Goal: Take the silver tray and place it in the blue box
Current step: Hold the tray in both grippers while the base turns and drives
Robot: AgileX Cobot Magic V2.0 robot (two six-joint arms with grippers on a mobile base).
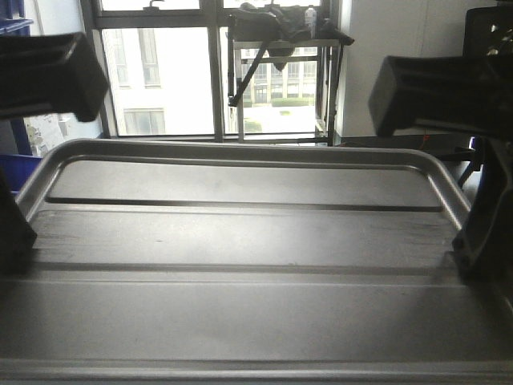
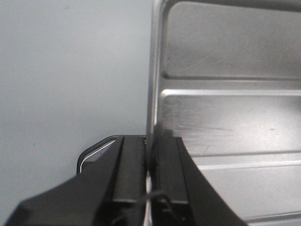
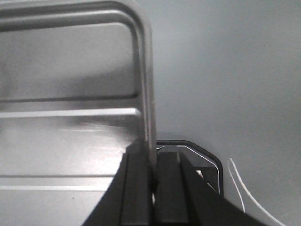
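The silver tray (image 1: 240,241) fills the front view, held level and raised, its two long ridges running left to right. My left gripper (image 1: 14,237) is shut on the tray's left rim. In the left wrist view the left gripper (image 2: 150,141) pinches the thin rim of the tray (image 2: 225,117) between both pads. My right gripper (image 1: 474,249) is shut on the right rim. The right wrist view shows that gripper (image 3: 153,157) clamped on the tray's (image 3: 70,132) edge. A patch of blue plastic, seemingly the blue box (image 1: 18,170), shows beyond the tray's left corner.
Large windows and a metal rack (image 1: 280,48) holding dark items stand behind the tray. Both wrist views show plain grey surface below the tray's sides. A thin white cable (image 3: 240,188) lies on that surface at the right.
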